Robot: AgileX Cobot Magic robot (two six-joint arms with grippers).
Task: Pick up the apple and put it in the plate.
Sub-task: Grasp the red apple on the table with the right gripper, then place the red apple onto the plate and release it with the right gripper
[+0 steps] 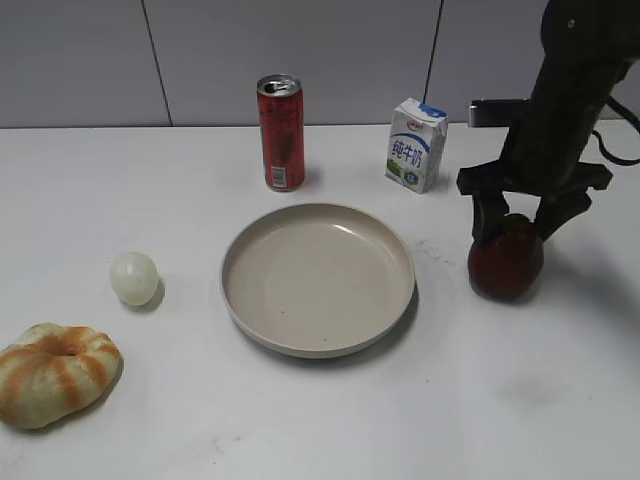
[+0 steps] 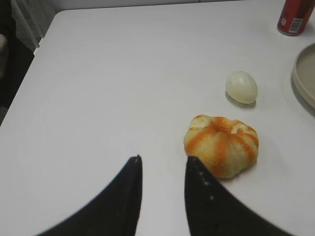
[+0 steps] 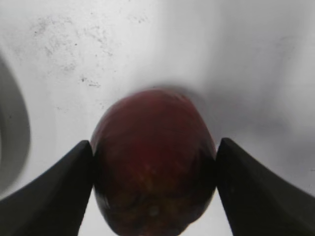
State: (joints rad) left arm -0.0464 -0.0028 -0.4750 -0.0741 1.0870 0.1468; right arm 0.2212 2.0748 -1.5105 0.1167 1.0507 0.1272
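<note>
The dark red apple (image 1: 506,265) rests on the white table to the right of the beige plate (image 1: 318,350). My right gripper (image 1: 516,225) comes down over the apple's top. In the right wrist view its two fingers (image 3: 155,142) press on either side of the apple (image 3: 153,172), and the plate's rim (image 3: 10,132) shows at the left edge. The plate holds nothing. My left gripper (image 2: 163,158) is open and empty above bare table, and it does not show in the exterior view. The plate's edge (image 2: 305,73) also shows in the left wrist view.
A red can (image 1: 281,133) and a white milk carton (image 1: 416,144) stand behind the plate. A small pale ball (image 1: 134,277) and a striped bread ring (image 1: 55,372) lie to the plate's left; the bread (image 2: 222,143) is just right of my left fingers.
</note>
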